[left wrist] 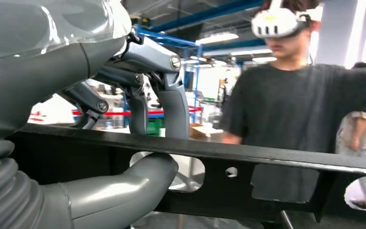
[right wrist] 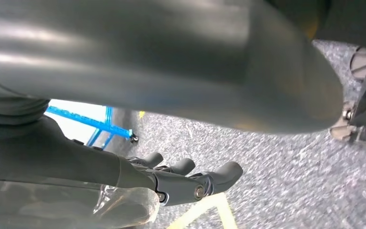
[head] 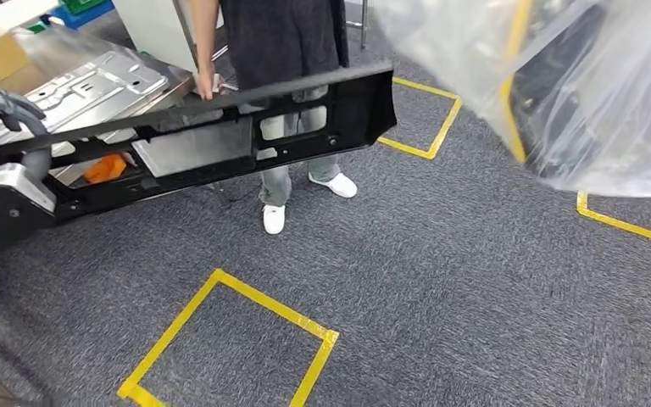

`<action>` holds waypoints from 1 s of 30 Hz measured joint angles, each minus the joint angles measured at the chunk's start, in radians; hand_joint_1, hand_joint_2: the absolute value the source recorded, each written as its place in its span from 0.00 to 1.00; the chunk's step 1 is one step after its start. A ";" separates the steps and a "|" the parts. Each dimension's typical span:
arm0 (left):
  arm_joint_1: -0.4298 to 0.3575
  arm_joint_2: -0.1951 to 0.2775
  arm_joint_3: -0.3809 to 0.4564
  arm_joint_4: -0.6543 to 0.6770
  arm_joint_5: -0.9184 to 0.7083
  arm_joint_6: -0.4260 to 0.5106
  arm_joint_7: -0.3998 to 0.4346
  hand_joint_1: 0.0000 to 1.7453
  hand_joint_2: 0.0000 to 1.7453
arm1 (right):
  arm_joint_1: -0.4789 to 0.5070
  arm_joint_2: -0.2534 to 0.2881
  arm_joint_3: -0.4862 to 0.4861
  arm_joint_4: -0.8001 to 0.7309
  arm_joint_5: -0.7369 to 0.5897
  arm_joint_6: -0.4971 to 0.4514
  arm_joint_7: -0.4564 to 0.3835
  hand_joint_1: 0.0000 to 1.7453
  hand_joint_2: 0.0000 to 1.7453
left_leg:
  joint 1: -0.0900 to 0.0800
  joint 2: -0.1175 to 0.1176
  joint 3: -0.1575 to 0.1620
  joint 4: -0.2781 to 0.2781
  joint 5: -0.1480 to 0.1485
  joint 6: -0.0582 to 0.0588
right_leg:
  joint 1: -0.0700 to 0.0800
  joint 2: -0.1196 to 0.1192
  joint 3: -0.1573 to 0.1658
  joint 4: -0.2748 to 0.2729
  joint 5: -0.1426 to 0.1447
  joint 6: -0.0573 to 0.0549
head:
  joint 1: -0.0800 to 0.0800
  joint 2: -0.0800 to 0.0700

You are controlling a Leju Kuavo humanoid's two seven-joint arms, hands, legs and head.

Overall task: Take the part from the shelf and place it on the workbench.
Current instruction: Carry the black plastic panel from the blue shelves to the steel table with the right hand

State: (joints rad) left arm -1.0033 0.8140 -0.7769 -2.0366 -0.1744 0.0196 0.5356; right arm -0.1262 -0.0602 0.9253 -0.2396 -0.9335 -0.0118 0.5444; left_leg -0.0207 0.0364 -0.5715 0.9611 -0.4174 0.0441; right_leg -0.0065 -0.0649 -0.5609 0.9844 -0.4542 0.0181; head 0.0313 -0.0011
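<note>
- Left hand [left wrist: 138, 143] grips the long black part [head: 220, 140]: thumb under the top rail, fingers [left wrist: 174, 102] over it.
- Right hand [right wrist: 190, 183] holds nothing, fingers loosely curled over carpet [head: 441, 254].
- Part hangs mid-air, tilted, over yellow tape squares [head: 229, 339].
- Person [head: 284, 51] stands right behind it, hand down at their side.
- Metal panel [head: 93, 85] beyond the part; plastic wrap [head: 593, 93] on the right.

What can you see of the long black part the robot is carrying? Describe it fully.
The black part is a long, flat-sided beam, matte like moulded plastic, pierced by rectangular cut-outs and small round holes. It hangs tilted above the grey carpet, its far end higher. The left hand grips it, dark fingers over its top edge and thumb beneath.
</note>
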 joint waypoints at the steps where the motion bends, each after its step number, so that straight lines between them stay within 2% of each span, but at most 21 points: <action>1: 0.002 0.007 0.005 -0.003 0.000 0.001 0.000 1.00 1.00 | -0.001 0.003 0.002 0.000 0.005 0.000 0.000 0.00 0.00 | 0.001 -0.008 0.002 -0.004 0.003 0.002 | 0.000 -0.005 0.002 -0.002 -0.001 0.004 | 0.000 0.000; 3: 0.012 0.022 0.016 -0.013 0.000 0.006 0.006 1.00 1.00 | -0.002 0.007 0.006 0.000 0.015 0.000 0.001 0.00 0.00 | 0.008 -0.022 0.012 -0.017 0.010 0.007 | -0.001 0.009 0.002 0.014 -0.016 0.014 | 0.000 0.000; 4: 0.020 0.029 0.022 -0.018 -0.001 0.008 0.011 1.00 1.00 | -0.002 0.008 0.010 0.000 0.020 0.000 0.001 0.00 0.00 | 0.012 -0.028 0.018 -0.023 0.014 0.010 | -0.002 0.025 -0.012 0.048 -0.039 0.017 | 0.001 0.000; 5: 0.030 0.035 0.028 -0.024 -0.001 0.011 0.015 1.00 1.00 | -0.002 0.009 0.013 0.000 0.025 0.000 0.001 0.00 0.00 | 0.014 -0.035 0.020 -0.025 0.016 0.012 | -0.003 0.042 -0.037 0.104 -0.069 0.020 | 0.001 0.000; 7: 0.057 0.050 0.042 -0.037 0.000 0.014 0.021 1.00 1.00 | -0.002 0.012 0.021 0.000 0.035 0.000 0.001 0.00 0.00 | 0.015 -0.049 0.020 -0.024 0.017 0.016 | -0.003 0.055 -0.103 0.240 -0.126 0.023 | 0.002 0.000; 8: 0.073 0.058 0.050 -0.044 0.000 0.014 0.022 1.00 1.00 | -0.002 0.013 0.024 0.000 0.041 0.000 0.001 0.00 0.00 | 0.015 -0.058 0.021 -0.024 0.016 0.016 | -0.004 0.056 -0.125 0.280 -0.132 0.025 | 0.002 0.000; 9: 0.089 0.067 0.058 -0.052 0.000 0.014 0.023 1.00 1.00 | -0.002 0.014 0.027 0.000 0.046 0.000 0.001 0.00 0.00 | 0.016 -0.067 0.021 -0.023 0.016 0.015 | -0.005 0.056 -0.129 0.280 -0.118 0.026 | 0.002 0.000; 10: 0.103 0.075 0.067 -0.059 0.000 0.015 0.024 1.00 1.00 | -0.003 0.014 0.031 0.000 0.050 0.000 0.001 0.00 0.00 | 0.018 -0.077 0.021 -0.021 0.014 0.014 | -0.007 0.058 -0.113 0.239 -0.086 0.026 | 0.002 0.000; 12: 0.128 0.090 0.088 -0.074 0.000 0.015 0.024 1.00 1.00 | -0.005 0.015 0.039 0.000 0.058 0.000 0.002 0.00 0.00 | 0.019 -0.095 0.019 -0.014 0.009 0.006 | -0.012 0.080 -0.050 0.097 -0.016 0.027 | 0.002 0.000; 14: 0.153 0.107 0.113 -0.085 0.002 0.014 0.024 1.00 1.00 | -0.008 0.019 0.047 0.000 0.065 0.000 0.001 0.00 0.00 | 0.019 -0.110 0.012 -0.005 0.004 -0.005 | -0.015 0.103 -0.011 0.012 0.008 0.023 | 0.001 0.000; 16: 0.181 0.125 0.138 -0.093 0.007 0.010 0.022 1.00 1.00 | -0.013 0.024 0.054 0.000 0.071 0.000 0.000 0.00 0.00 | 0.021 -0.121 0.008 -0.004 0.003 -0.013 | -0.012 0.099 -0.007 0.002 0.005 0.013 | 0.000 0.000; 18: 0.205 0.143 0.160 -0.098 0.011 0.009 0.019 1.00 1.00 | -0.018 0.029 0.059 0.000 0.074 0.000 0.002 0.00 0.00 | 0.024 -0.113 0.001 0.011 -0.011 -0.020 | -0.014 0.085 -0.004 -0.001 0.007 0.003 | 0.000 0.000; 20: 0.222 0.157 0.180 -0.101 0.013 0.008 0.014 1.00 1.00 | -0.021 0.034 0.064 0.000 0.074 0.000 0.008 0.00 0.00 | 0.027 -0.080 -0.040 0.099 -0.061 -0.031 | -0.017 0.072 -0.003 -0.002 0.007 -0.005 | -0.001 0.000; 22: 0.238 0.162 0.196 -0.102 0.014 0.008 0.011 1.00 1.00 | -0.022 0.039 0.069 0.000 0.074 0.000 0.009 0.00 0.00 | 0.030 -0.057 -0.109 0.244 -0.118 -0.043 | -0.017 0.058 -0.003 -0.002 0.005 -0.008 | -0.002 0.000; 23: 0.247 0.165 0.201 -0.103 0.014 0.008 0.010 1.00 1.00 | -0.022 0.040 0.071 0.000 0.074 0.000 0.009 0.00 0.00 | 0.032 -0.053 -0.134 0.292 -0.129 -0.047 | -0.017 0.050 -0.003 -0.002 0.004 -0.009 | -0.002 0.000; 24: 0.254 0.167 0.205 -0.103 0.014 0.007 0.010 1.00 1.00 | -0.022 0.041 0.072 0.000 0.074 0.000 0.009 0.00 0.00 | 0.034 -0.051 -0.141 0.302 -0.122 -0.048 | -0.017 0.042 -0.002 -0.002 0.002 -0.008 | -0.002 0.000; 25: 0.259 0.171 0.209 -0.104 0.014 0.007 0.009 1.00 1.00 | -0.022 0.042 0.074 0.000 0.074 0.000 0.009 0.00 0.00 | 0.035 -0.048 -0.126 0.268 -0.098 -0.049 | -0.017 0.035 0.000 -0.002 0.001 -0.007 | -0.002 0.000; 27: 0.263 0.179 0.220 -0.105 0.014 0.005 0.008 1.00 1.00 | -0.023 0.045 0.076 0.000 0.073 0.000 0.009 0.00 0.00 | 0.034 -0.025 -0.056 0.122 -0.033 -0.046 | -0.016 0.023 0.006 -0.002 -0.003 -0.003 | -0.002 0.000; 28: 0.264 0.181 0.227 -0.106 0.014 0.003 0.007 1.00 1.00 | -0.024 0.047 0.077 0.000 0.072 0.000 0.009 0.00 0.00 | 0.030 -0.013 -0.025 0.058 -0.012 -0.042 | -0.014 0.018 0.008 -0.002 -0.006 0.001 | -0.002 0.000; 29: 0.266 0.183 0.234 -0.106 0.014 0.000 0.005 1.00 1.00 | -0.024 0.049 0.078 0.000 0.069 0.000 0.009 0.00 0.00 | 0.026 -0.004 -0.005 0.017 -0.002 -0.037 | -0.012 0.014 0.010 -0.002 -0.008 0.005 | -0.001 0.000; 30: 0.269 0.184 0.240 -0.106 0.013 -0.005 0.002 1.00 1.00 | -0.024 0.051 0.079 0.000 0.063 0.000 0.009 0.00 0.00 | 0.021 -0.001 0.001 0.001 -0.002 -0.032 | -0.010 0.009 0.011 -0.003 -0.010 0.010 | -0.001 0.000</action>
State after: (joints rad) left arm -0.7340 0.9980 -0.5368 -2.1427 -0.1612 0.0146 0.5376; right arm -0.1502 -0.0093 1.0041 -0.2396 -0.8702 -0.0118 0.5531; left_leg 0.0005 0.0350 -0.5703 0.9617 -0.4193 0.0123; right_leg -0.0163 -0.0563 -0.5495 0.9814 -0.4640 0.0283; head 0.0301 -0.0011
